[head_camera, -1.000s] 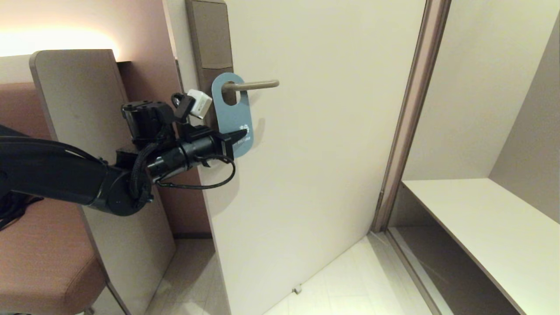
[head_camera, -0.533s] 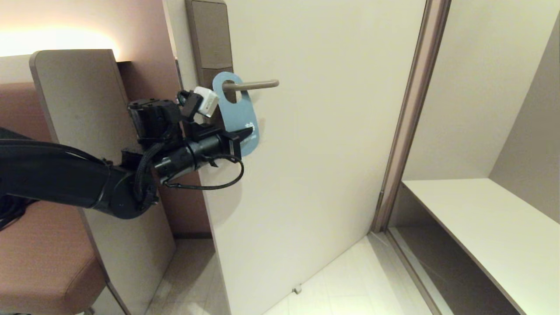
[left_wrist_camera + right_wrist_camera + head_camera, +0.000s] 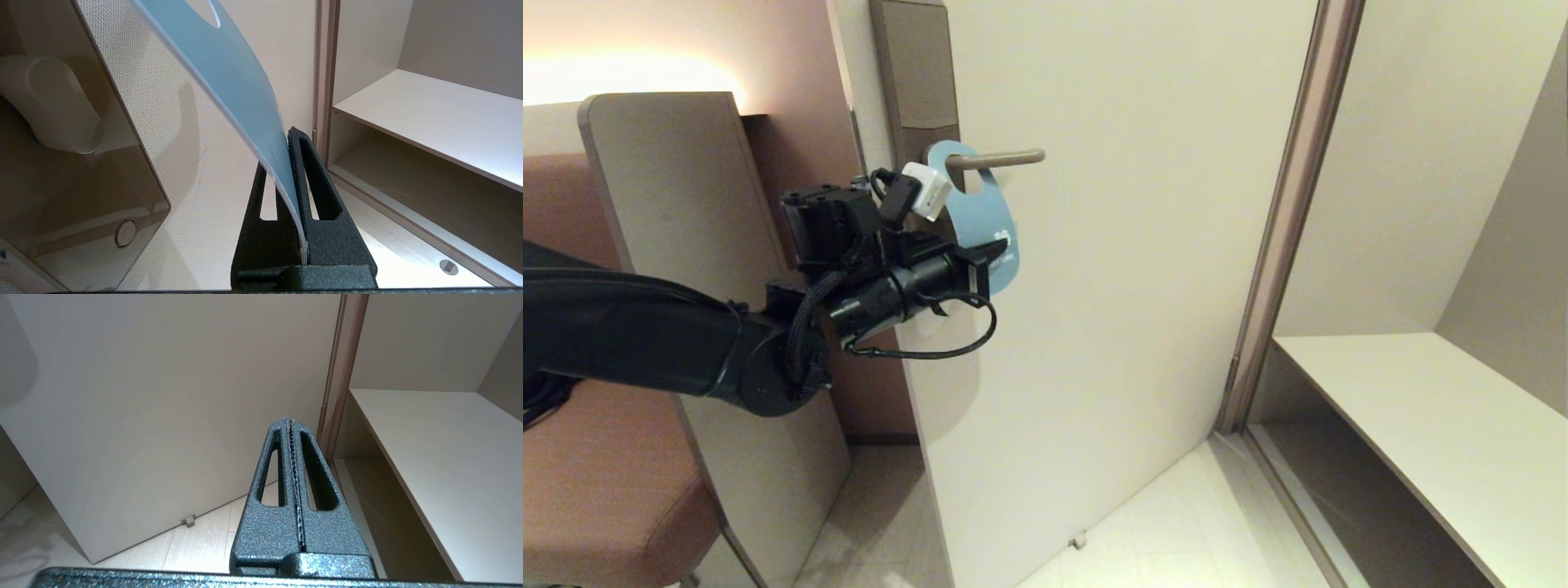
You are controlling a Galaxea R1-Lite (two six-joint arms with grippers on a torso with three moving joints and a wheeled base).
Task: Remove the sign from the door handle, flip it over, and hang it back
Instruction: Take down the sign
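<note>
Far left: a padded seat (image 3: 596,490) and an upright panel (image 3: 670,204), both clear of my work. My left arm reaches across them toward the door (image 3: 1135,286); my left hand (image 3: 990,260) is clamped on the lower end of the sign (image 3: 984,214), blue face toward me, white lettering partly covered by my fingers. In the left wrist view the card (image 3: 245,110) sits pinched between both fingers (image 3: 322,204) and bows away from the door face, which I read as my pull loading it against the lever. The grip is low on the card so the big hole at the top stays free to travel. That hole is looped round the door handle (image 3: 1001,158) close to the lock plate (image 3: 919,82), and the card hangs tilted, lower end swung toward the lever's free tip. Judgement: removal is under way, not complete; the hole must travel the whole lever before it drops off. Risk: the thin card may slip or crease in the pinch. Right of the door, the frame and a bare shelf (image 3: 1437,425). My right hand (image 3: 291,424) is closed on nothing, parked low, facing the door's foot.
</note>
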